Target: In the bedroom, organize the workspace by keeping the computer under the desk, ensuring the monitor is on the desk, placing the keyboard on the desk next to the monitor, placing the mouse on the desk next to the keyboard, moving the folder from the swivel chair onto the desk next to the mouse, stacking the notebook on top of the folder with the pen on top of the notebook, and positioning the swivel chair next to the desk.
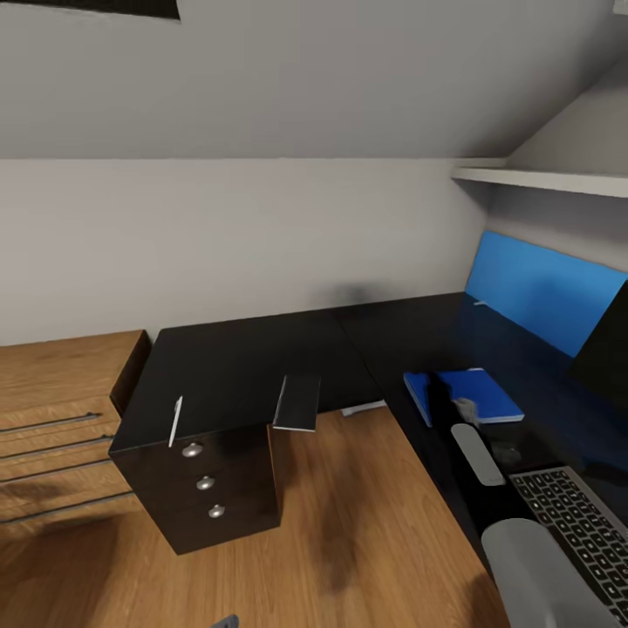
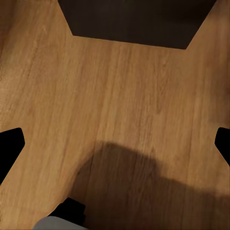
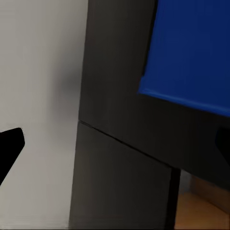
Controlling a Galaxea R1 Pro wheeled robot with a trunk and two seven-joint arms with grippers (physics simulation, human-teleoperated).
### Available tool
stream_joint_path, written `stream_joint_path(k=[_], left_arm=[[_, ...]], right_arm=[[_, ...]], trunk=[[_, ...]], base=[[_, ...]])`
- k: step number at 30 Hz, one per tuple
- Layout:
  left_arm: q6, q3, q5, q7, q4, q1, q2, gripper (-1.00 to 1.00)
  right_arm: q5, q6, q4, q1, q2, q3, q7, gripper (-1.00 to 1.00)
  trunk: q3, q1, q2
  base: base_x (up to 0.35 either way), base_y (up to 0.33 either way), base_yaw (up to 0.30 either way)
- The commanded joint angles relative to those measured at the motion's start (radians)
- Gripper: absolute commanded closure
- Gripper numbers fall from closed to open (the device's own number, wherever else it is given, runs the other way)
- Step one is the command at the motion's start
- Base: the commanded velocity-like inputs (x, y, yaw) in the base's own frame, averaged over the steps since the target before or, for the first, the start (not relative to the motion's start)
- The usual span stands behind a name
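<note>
The glossy black desk (image 1: 244,366) runs in an L from the middle to the right, with its blue back panel (image 1: 541,288) behind. A blue folder (image 1: 475,392) lies flat on the right wing, and its corner shows in the right wrist view (image 3: 191,52). The dark grey notebook (image 1: 296,403) and the white pen (image 1: 176,420) sit at the desk's front edge, both hanging over it. The keyboard (image 1: 571,515) is at the lower right and the monitor (image 1: 604,349) at the right edge. My right gripper (image 3: 117,143) hovers open near the folder. My left gripper (image 2: 117,143) is open over the wooden floor. Computer and swivel chair are out of view.
A light wooden drawer chest (image 1: 61,419) stands at the left against the wall. A black drawer unit (image 1: 205,488) with three knobs sits under the desk's left end. A white shelf (image 1: 541,179) juts out above the right wing. My grey right arm (image 1: 532,567) crosses the lower right.
</note>
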Motion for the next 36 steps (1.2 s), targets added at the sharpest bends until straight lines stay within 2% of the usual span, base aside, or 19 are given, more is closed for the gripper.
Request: stream_joint_path(k=[1, 5, 6, 11, 14, 22, 23, 36], left_arm=[[-0.007, -0.006, 0.011, 0.005, 0.000, -0.001, 0.001, -1.00], [-0.007, -0.006, 0.011, 0.005, 0.000, -0.001, 0.001, -1.00], [-0.008, -0.006, 0.011, 0.005, 0.000, -0.001, 0.001, -1.00], [-0.008, -0.006, 0.011, 0.005, 0.000, -0.001, 0.001, -1.00], [-0.008, -0.006, 0.011, 0.005, 0.000, -0.001, 0.001, -1.00], [-0.011, -0.006, 0.008, 0.004, -0.001, -0.001, 0.001, -1.00], [-0.011, -0.005, 0.008, 0.005, -0.004, -0.001, 0.001, -1.00], [-0.013, 0.000, 0.007, 0.008, -0.009, -0.001, 0.001, -1.00]], right_arm=[[-0.010, -0.006, -0.002, 0.000, -0.001, 0.012, -0.004, -1.00], [-0.010, -0.006, -0.002, 0.000, 0.000, 0.051, -0.004, -1.00], [-0.010, -0.008, 0.000, 0.000, 0.002, 0.093, -0.003, -1.00], [-0.012, -0.009, 0.001, 0.000, 0.005, 0.131, -0.002, -1.00], [-0.014, -0.009, 0.003, 0.000, 0.009, 0.140, -0.001, -1.00], [-0.015, -0.005, 0.005, 0.000, 0.062, 0.145, 0.005, -1.00], [-0.014, -0.006, 0.008, 0.000, 0.095, 0.146, 0.003, -1.00], [-0.011, -0.010, 0.081, 0.000, 0.116, 0.151, -0.002, -1.00]], trunk=[[0.002, -0.004, 0.007], [0.015, -0.019, 0.035], [0.018, -0.023, 0.042], [0.034, -0.042, 0.077], [0.040, -0.050, 0.091], [0.040, -0.050, 0.091], [0.040, -0.050, 0.091], [0.045, -0.050, 0.091]], base=[[0.000, 0.000, 0.000], [0.000, 0.000, 0.000], [0.000, 0.000, 0.000], [0.000, 0.000, 0.000], [0.000, 0.000, 0.000], [0.000, 0.000, 0.000], [0.000, 0.000, 0.034], [0.000, 0.000, 0.193]])
